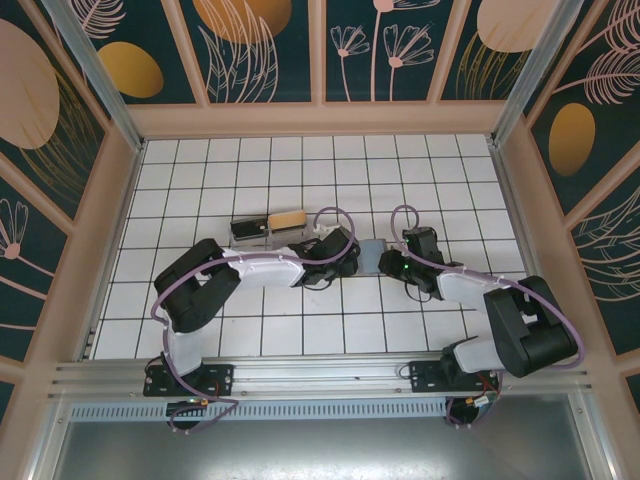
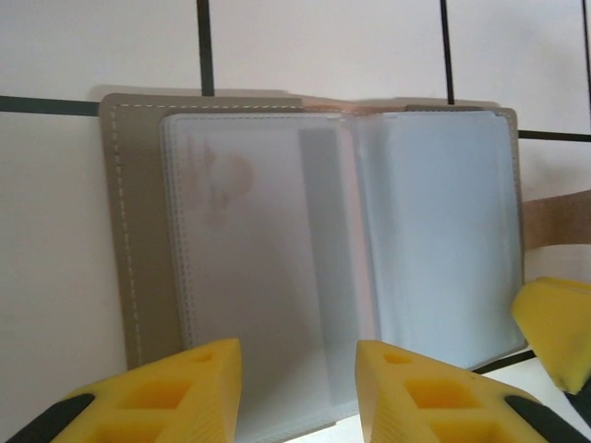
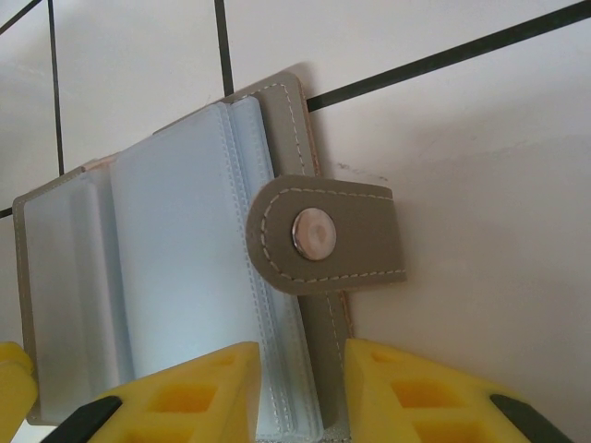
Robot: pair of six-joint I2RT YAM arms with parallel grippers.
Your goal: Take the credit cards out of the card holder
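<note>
left gripper (image 2: 297,392) spread over card holder (image 2: 277,231) sleeves; right wrist adds snap stud (image 3: 314,231), right gripper (image 3: 303,392) straddling edge, grip unclear.

1. Card holder (image 2: 314,249): grey-beige cover, white stitching, cloudy clear sleeves.
2. Snap (image 3: 314,231): silver.
3. Table (image 1: 300,170): white tiles, black grid.
4. Fingers (image 2: 175,397): yellow.
5. Arms (image 1: 265,268): white and black.
6. Walls (image 1: 280,50): dark teal, peach-orange plant pattern.
</note>
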